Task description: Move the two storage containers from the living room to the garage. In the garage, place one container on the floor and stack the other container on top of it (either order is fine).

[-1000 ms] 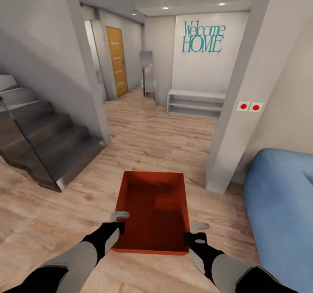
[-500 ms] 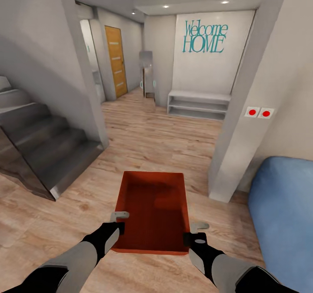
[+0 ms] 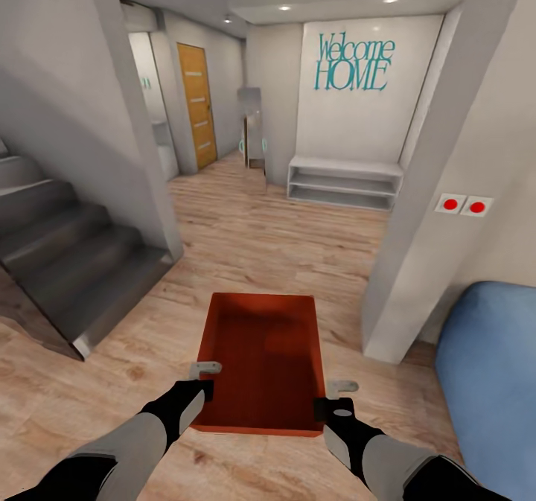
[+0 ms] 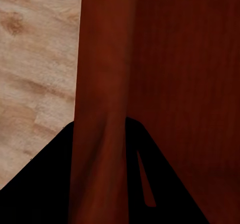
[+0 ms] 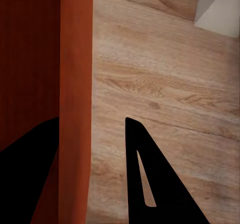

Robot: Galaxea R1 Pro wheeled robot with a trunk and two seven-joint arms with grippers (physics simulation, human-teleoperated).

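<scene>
**Head view: orange-red bin carried over wood floor**

Head view is taken up, from left to right, by a dark grey staircase (image 3: 71,263) at nine o'clock, an orange-brown wooden door (image 3: 198,106) at eleven o'clock, a white low shelf (image 3: 344,182) under teal "Welcome HOME" lettering (image 3: 351,63) at twelve o'clock, and a blue upholstered sofa (image 3: 491,367) at four o'clock.

At six o'clock an orange-red lidless rectangular plastic storage container (image 3: 262,359) is held above the light wood-plank floor (image 3: 253,233) between both arms. The left gripper (image 3: 199,380) is closed on the container's left wall near its near corner; in the left wrist view the left gripper (image 4: 102,159) is seen with one dark finger on each side of the red wall (image 4: 100,109). The right gripper (image 3: 335,398) is closed on the right wall; in the right wrist view the right gripper (image 5: 90,154) is seen straddling the thin orange wall (image 5: 76,84), with floor planks beside it.
</scene>
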